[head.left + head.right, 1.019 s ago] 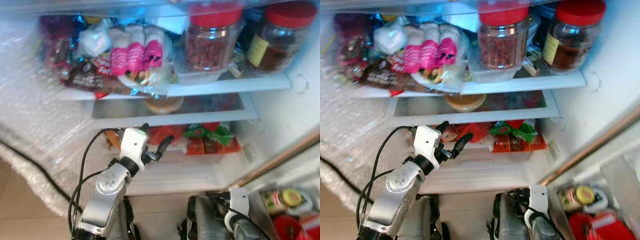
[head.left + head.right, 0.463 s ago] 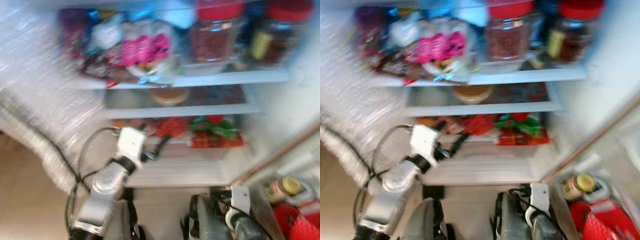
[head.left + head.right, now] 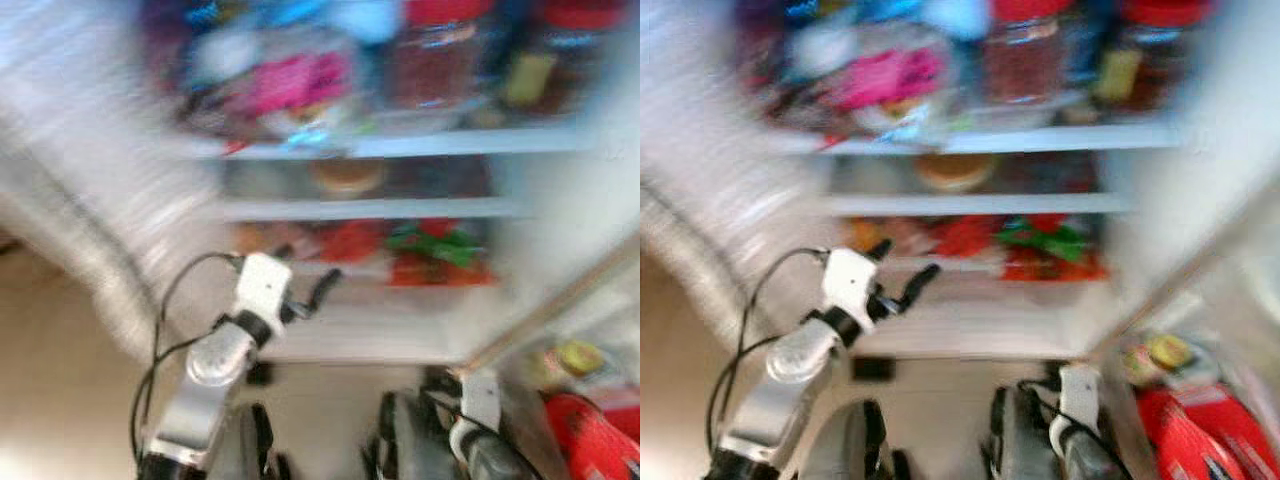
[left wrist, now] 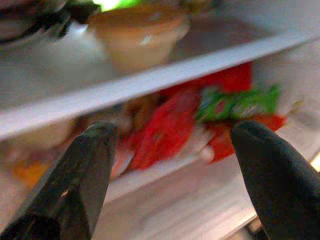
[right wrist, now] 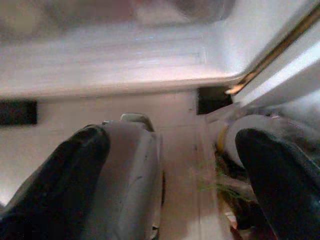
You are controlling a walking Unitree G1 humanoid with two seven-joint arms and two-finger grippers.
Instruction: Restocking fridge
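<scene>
Fridge stocked, nothing carried

The left end effector (image 3: 305, 295) is held spread and empty before the fridge shelf (image 3: 400, 208); the right end effector (image 5: 170, 165), low, is likewise spread.

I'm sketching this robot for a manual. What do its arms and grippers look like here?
The left arm is silver metal with round joints, a white boxy wrist block and a thin black cable looping beside it. The left gripper has two long black fingers, rounded at the tips. The right arm has the same white wrist block, and the right gripper matching black fingers.
</scene>
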